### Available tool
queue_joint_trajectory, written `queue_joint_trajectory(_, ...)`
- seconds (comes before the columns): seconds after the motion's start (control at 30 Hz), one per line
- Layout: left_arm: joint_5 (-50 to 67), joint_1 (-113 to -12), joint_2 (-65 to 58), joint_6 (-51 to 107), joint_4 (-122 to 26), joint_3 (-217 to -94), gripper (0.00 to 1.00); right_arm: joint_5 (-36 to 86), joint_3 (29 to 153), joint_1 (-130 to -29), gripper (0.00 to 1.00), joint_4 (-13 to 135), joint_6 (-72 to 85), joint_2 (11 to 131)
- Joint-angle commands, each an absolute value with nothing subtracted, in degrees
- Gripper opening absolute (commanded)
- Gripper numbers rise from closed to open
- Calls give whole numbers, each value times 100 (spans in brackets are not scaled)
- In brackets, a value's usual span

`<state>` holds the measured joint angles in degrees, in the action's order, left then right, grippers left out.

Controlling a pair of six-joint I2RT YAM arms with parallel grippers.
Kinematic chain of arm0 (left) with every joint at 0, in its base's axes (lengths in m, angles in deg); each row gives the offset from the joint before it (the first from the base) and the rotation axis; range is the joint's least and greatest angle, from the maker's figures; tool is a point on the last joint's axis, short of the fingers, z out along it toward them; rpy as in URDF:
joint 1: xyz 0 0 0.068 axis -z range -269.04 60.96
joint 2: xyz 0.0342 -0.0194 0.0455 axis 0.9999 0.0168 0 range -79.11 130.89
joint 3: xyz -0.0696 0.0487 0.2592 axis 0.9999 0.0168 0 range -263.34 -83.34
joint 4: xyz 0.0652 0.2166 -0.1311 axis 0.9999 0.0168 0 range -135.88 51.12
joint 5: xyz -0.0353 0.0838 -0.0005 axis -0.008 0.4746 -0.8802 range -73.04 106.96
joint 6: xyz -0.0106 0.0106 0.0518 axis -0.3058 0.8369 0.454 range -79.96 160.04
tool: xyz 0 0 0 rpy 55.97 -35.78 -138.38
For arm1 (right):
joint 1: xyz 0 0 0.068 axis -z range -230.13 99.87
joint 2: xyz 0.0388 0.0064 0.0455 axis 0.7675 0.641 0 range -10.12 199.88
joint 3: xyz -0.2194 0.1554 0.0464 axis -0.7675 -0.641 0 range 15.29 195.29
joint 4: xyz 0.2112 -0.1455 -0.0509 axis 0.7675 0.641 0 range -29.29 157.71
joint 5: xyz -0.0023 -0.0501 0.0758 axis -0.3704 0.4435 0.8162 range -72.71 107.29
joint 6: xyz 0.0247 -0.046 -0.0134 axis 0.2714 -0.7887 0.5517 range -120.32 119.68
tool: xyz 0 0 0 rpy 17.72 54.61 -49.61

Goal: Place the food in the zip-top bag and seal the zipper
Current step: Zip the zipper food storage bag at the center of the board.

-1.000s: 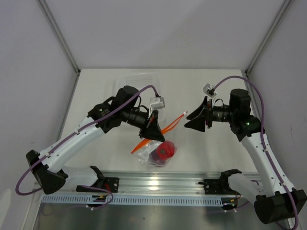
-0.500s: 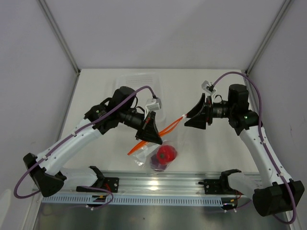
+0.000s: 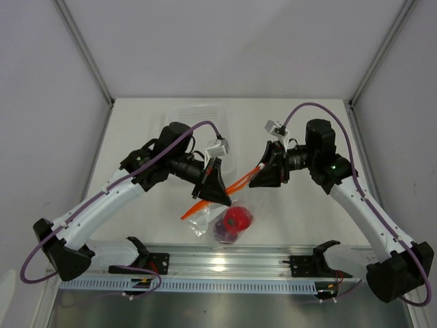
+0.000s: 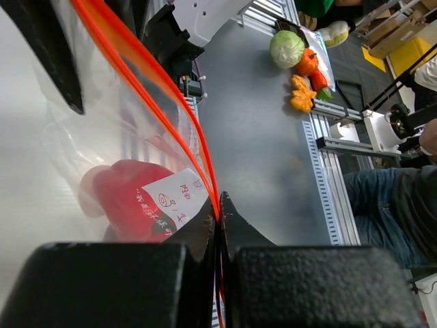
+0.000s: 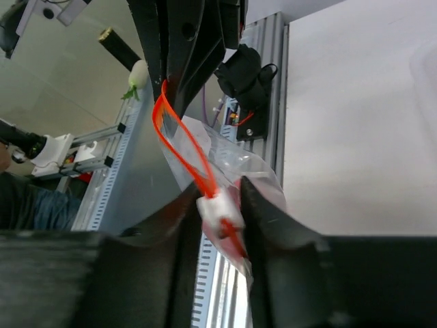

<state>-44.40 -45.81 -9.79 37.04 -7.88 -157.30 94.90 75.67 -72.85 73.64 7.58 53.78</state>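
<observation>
The clear zip-top bag [image 3: 210, 224] hangs above the table's near edge with the red pepper-like piece [image 3: 237, 219] and a dark purple piece [image 3: 220, 231] inside. Its orange-red zipper [image 3: 240, 183] stretches between both grippers. My left gripper [image 3: 216, 190] is shut on the zipper; in the left wrist view the left gripper [image 4: 218, 205] pinches the strip [image 4: 171, 102] above the red piece [image 4: 123, 195]. My right gripper [image 3: 261, 175] is at the zipper's right end. In the right wrist view the right gripper [image 5: 220, 186] is closing around the white slider [image 5: 220, 210]. The peach ball is not clearly seen.
A clear rectangular tray [image 3: 198, 113] lies at the back of the table behind the left arm. An aluminium rail [image 3: 225, 263] runs along the near edge under the bag. Side walls and corner posts [image 3: 85, 51] box in the table.
My right gripper has moved left to the zipper's right end and is closing around the white slider. My left gripper still holds the zipper, having shifted slightly left and lifted.
</observation>
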Motion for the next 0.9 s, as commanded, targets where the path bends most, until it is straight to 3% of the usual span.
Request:
queue_joint_trajectory(0.0, -4676, -4667, -1117, 3697, -1011, -15814, 1, 9613, 7559, -7465, 27, 6967, 953, 5536)
queue_joint_trajectory(0.03, -4659, -4676, -1109, 3688, -1011, -15805, 1, 9570, 7550, -7492, 15, 7002, 909, 5527)
queue_joint_trajectory(0.13, -4667, -4746, -1100, 3636, -1107, -15709, 1, 9420, 7427, -7509, 11, 7038, 935, 5387)
queue_joint_trajectory(0.5, -4755, -4869, -1108, 3495, -1371, -15471, 0, 9244, 7014, -7290, 25, 6784, 1259, 4921)
queue_joint_trajectory(0.57, -4773, -4878, -1135, 3495, -1380, -15471, 1, 9227, 6935, -7246, 36, 6651, 1357, 4868)
queue_joint_trajectory(0.63, -4773, -4896, -1161, 3477, -1389, -15471, 1, 9209, 6935, -7202, 41, 6721, 1313, 4850)
queue_joint_trajectory(0.77, -4808, -4922, -1205, 3451, -1424, -15471, 1, 9218, 6838, -7140, 37, 6503, 1453, 4789)
queue_joint_trajectory(0.87, -4817, -4957, -1205, 3468, -1415, -15471, 1, 9253, 6785, -7114, 27, 6229, 1682, 4763)
